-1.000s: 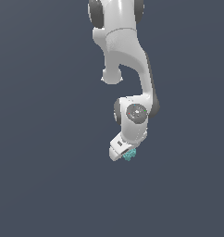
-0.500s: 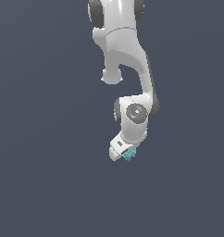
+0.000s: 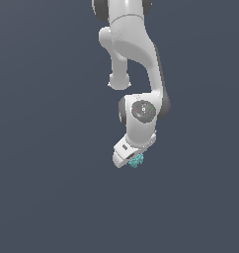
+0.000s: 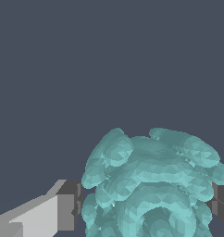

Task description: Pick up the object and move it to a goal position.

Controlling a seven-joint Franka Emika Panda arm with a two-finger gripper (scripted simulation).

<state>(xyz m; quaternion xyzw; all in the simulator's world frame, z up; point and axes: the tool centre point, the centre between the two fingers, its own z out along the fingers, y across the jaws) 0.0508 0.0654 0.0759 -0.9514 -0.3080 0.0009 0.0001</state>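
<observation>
The object is a small teal, knobbly blob (image 3: 137, 161). In the exterior view it sits at the tip of the white arm's gripper (image 3: 133, 160), partly hidden by the white hand. In the wrist view the blob (image 4: 153, 180) fills the space between the two fingers (image 4: 63, 210), which press against both of its sides. The gripper (image 4: 144, 208) is shut on the object. Only dark plain background surrounds it.
The white arm (image 3: 134, 74) hangs down from the top of the exterior view, with its wrist joint (image 3: 143, 110) just above the hand. A plain dark grey-blue surface (image 3: 42, 197) lies all around.
The arm's hand and the teal blob have moved up and a little left in the exterior view; the gripper still holds the blob the same way.
</observation>
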